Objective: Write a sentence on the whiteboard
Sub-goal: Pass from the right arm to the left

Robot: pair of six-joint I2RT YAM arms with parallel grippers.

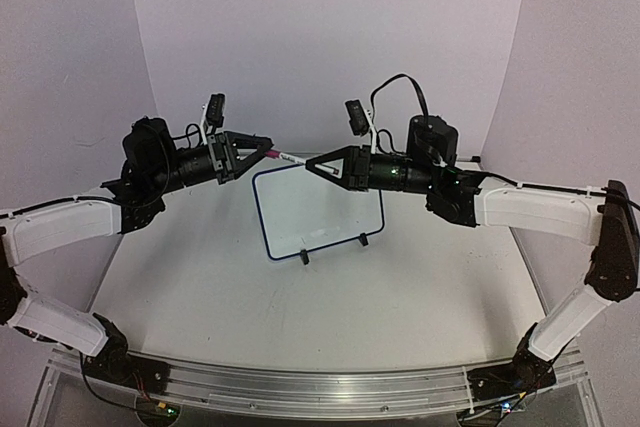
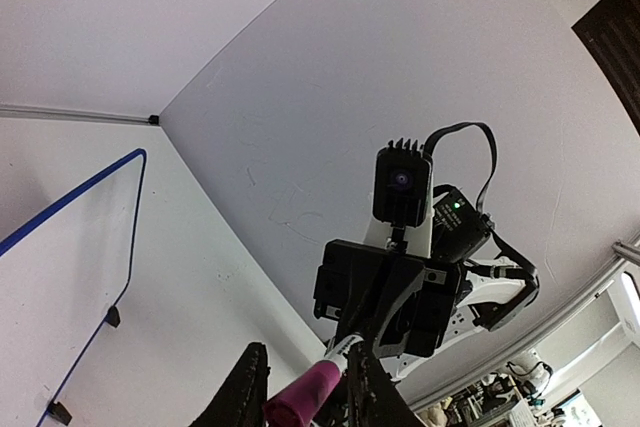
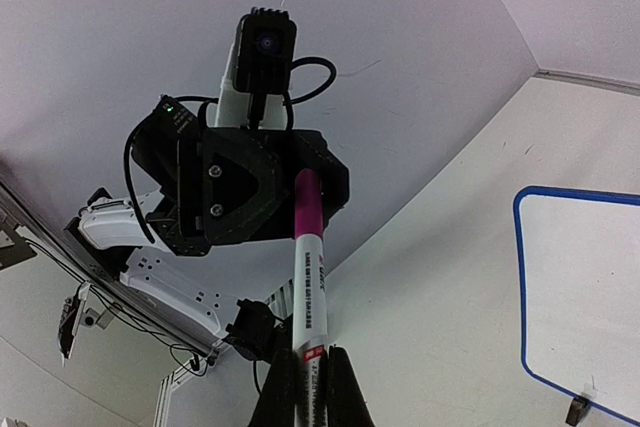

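The small rectangular whiteboard (image 1: 320, 212), framed in thin dark blue, stands tilted on two black feet (image 1: 305, 258) mid-worktop (image 1: 300, 317). Above its top edge, the right tool (image 1: 310, 166) clamps the white marker (image 1: 292, 158); we find the barrel print unreadable. The left tool (image 1: 272, 151) brackets the pink cap (image 2: 300, 402); we cannot tell whether it grips.

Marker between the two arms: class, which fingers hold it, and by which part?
The right gripper has its fingers clamped on the marker at the white barrel. The left gripper has its fingers closed on the pink cap.
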